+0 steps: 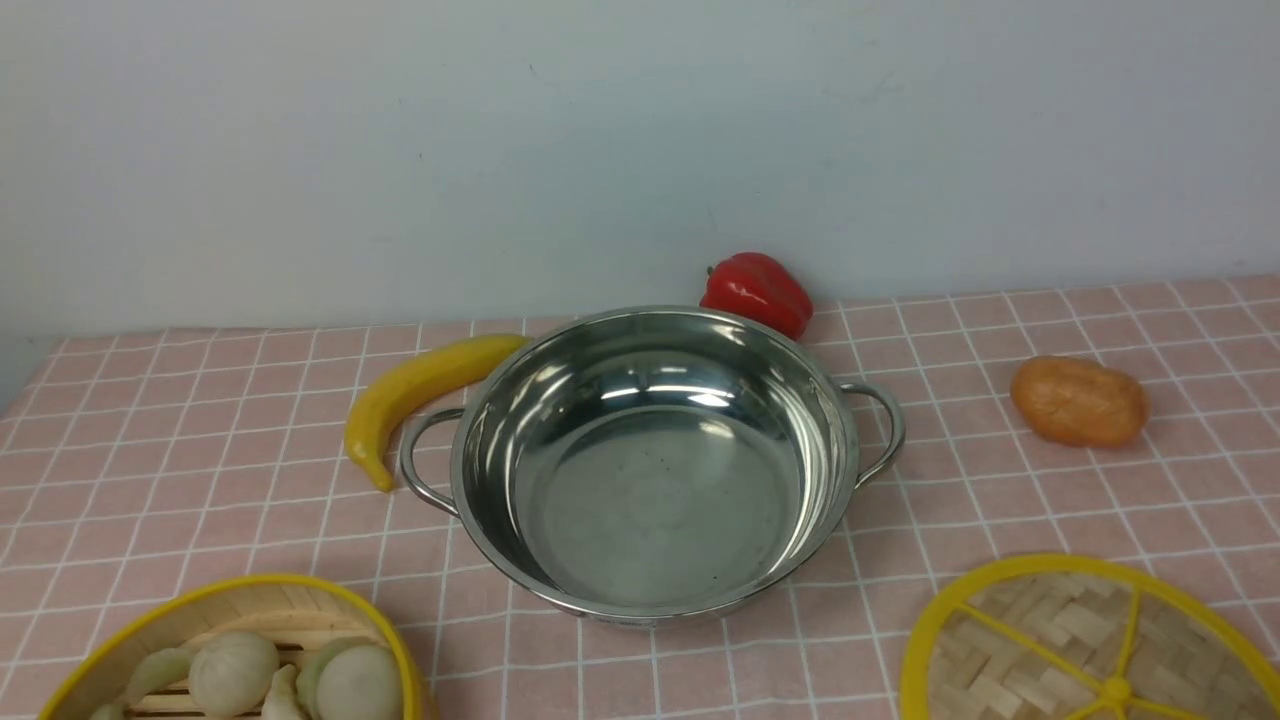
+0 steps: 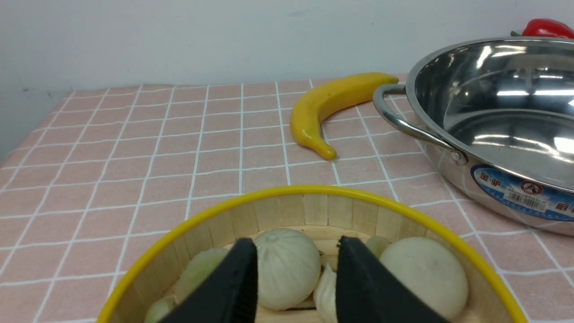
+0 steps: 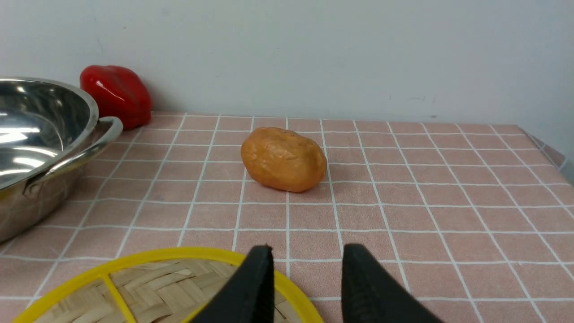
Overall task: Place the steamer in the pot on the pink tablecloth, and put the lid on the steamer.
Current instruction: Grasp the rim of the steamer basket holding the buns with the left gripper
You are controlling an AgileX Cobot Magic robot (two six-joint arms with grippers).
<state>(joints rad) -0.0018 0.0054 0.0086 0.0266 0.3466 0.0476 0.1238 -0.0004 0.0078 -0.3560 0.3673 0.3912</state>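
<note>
The shiny steel pot [image 1: 650,500] stands empty in the middle of the pink tablecloth [image 1: 200,450]. At the near left is the steamer [image 1: 150,630], a bamboo basket with a yellow rim and pale buns [image 1: 235,670] inside. The woven lid [image 1: 1050,640] with yellow spokes lies flat at the near right. Neither gripper shows in the front view. In the left wrist view my left gripper [image 2: 297,251] hangs open over the steamer [image 2: 314,208], its fingers apart above the buns [image 2: 287,269]. In the right wrist view my right gripper [image 3: 308,258] is open over the edge of the lid [image 3: 157,287].
A yellow banana [image 1: 420,390] lies against the pot's left handle [image 1: 415,460]. A red pepper [image 1: 757,290] sits behind the pot by the wall. An orange-brown potato [image 1: 1080,400] rests right of the pot. The cloth's left edge [image 2: 27,139] drops off near the wall.
</note>
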